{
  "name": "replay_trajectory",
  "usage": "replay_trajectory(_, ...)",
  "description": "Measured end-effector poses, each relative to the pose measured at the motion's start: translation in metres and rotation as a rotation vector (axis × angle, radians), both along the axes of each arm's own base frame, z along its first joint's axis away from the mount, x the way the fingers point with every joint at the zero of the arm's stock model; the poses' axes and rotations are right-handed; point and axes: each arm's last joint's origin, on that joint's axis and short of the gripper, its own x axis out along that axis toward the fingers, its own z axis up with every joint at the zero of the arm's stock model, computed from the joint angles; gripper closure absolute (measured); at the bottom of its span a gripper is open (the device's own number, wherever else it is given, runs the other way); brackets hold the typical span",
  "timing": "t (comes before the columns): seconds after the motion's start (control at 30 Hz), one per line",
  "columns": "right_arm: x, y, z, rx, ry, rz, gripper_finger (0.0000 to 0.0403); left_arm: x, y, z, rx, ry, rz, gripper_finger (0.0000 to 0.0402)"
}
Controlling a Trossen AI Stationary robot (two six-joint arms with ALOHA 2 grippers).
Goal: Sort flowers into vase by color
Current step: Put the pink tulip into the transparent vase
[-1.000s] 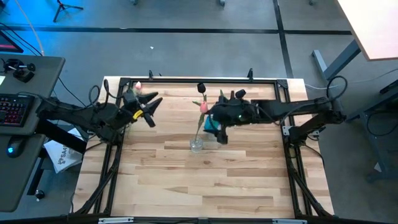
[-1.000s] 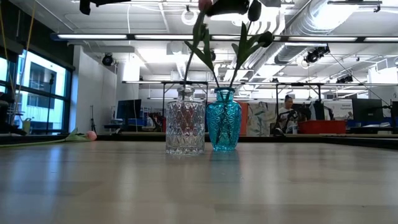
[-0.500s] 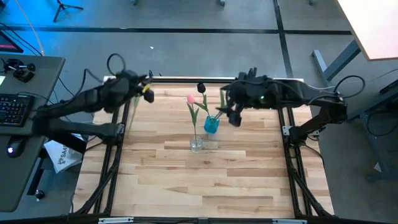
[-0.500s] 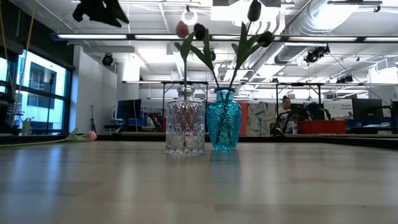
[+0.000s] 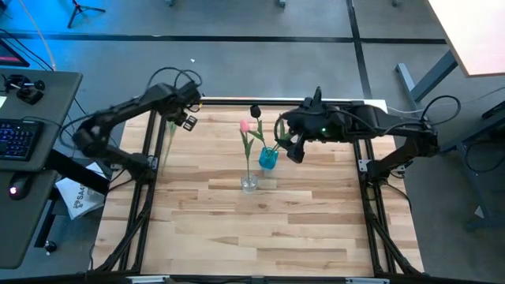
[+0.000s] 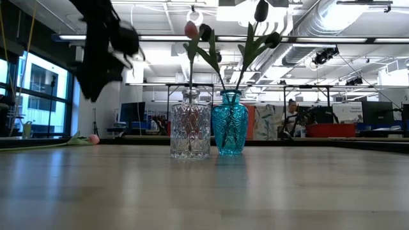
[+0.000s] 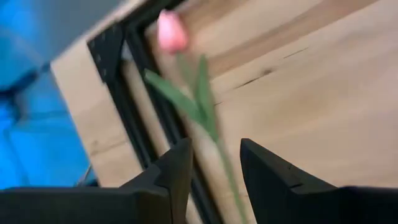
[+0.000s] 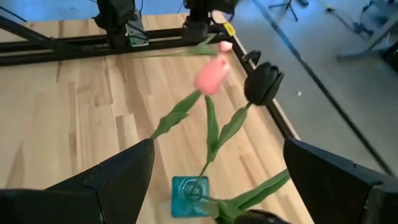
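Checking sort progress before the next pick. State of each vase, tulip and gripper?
Clear vase: upright, holds one pink tulip.
Blue vase: upright, holds two dark tulips.
Second pink tulip: lying flat at the table's far left edge, not yet gripped.
Left gripper: jaws open, in the air above that tulip's stem.
Right gripper: jaws open, empty, beside the blue vase.

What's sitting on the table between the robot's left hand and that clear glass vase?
Nothing: the high view shows only bare wooden table between the left hand and the clear glass vase.
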Motion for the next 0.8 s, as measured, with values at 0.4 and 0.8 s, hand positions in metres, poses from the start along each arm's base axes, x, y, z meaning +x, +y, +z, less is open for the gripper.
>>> replay_trajectory(0.4, 0.004, 0.007, -0.005, 0.085, -0.049, -0.037, 0.0050, -0.002, 0.024, -0.069, -0.097, 0.165, 0.149, 0.0302)
replay_trajectory(0.8, 0.004, 0.012, -0.005, 0.108, -0.056, -0.035, 0.0050, -0.012, 0.022, -0.094, -0.040, 0.010, 0.278, 0.0307)
